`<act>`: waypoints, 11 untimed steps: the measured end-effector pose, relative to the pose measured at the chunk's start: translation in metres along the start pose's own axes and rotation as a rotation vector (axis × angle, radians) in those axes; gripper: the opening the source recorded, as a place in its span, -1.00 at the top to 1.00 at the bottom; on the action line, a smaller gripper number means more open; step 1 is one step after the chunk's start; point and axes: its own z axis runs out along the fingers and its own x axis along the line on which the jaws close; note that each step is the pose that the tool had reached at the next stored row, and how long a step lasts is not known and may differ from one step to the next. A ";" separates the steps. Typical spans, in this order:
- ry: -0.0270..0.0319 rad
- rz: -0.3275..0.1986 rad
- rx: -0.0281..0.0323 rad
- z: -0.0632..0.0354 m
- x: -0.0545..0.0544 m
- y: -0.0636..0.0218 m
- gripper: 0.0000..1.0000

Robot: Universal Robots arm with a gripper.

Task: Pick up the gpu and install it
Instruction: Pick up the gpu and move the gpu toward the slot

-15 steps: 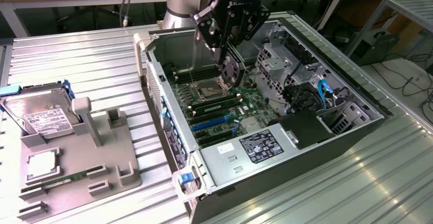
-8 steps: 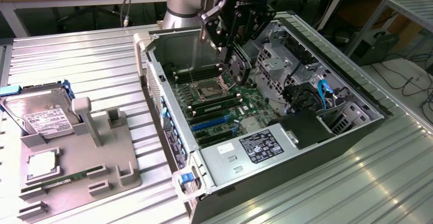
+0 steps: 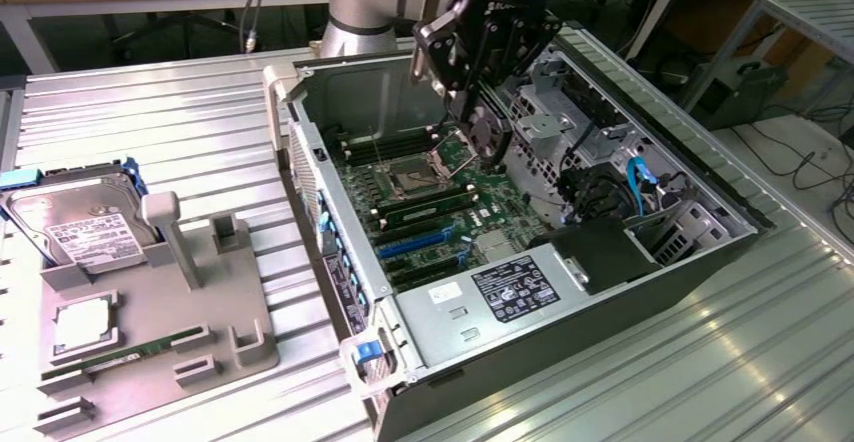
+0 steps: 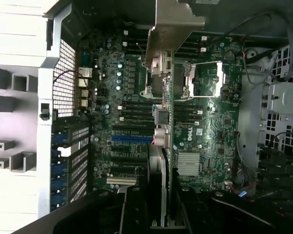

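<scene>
End effector: we see the end effector (image 3: pixel 470 97) in the upper middle of the exterior view, above the open computer case (image 3: pixel 694 262). Its fingers (image 4: pixel 134 212) are pinching the gpu (image 4: pixel 167 156) by one end.
Gpu: it hangs on edge inside the case opening, over the motherboard (image 3: pixel 454 217) and just beside the processor socket (image 3: pixel 407 175). We cannot tell whether its lower edge touches the board.
Card, seen from the wrist: we look along its thin edge, with the silver end bracket (image 4: pixel 175 29) at the far end from the fingers. The fan face is foreshortened and hard to make out.
Hidden: the card covers a strip of the motherboard's slots in the wrist view. The arm is cut off by the frame's top edge in the exterior view.
Blue slots (image 3: pixel 414 242): lower middle of the board, apart from the card.
Tray (image 3: pixel 200 312): grey, at the exterior view's left on the ribbed tabletop (image 3: pixel 174 122).
On the tray: a hard drive (image 3: pixel 80 227) and a memory stick (image 3: pixel 120 354).
</scene>
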 end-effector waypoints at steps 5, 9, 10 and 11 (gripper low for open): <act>0.0000 0.000 0.0000 0.0009 -0.014 -0.0008 0.45; -0.0001 0.000 -0.0001 0.0022 -0.025 -0.0015 0.45; -0.0001 0.000 -0.0002 0.0024 -0.028 -0.0016 0.45; 0.0000 0.000 0.0000 0.0024 -0.028 -0.0017 0.45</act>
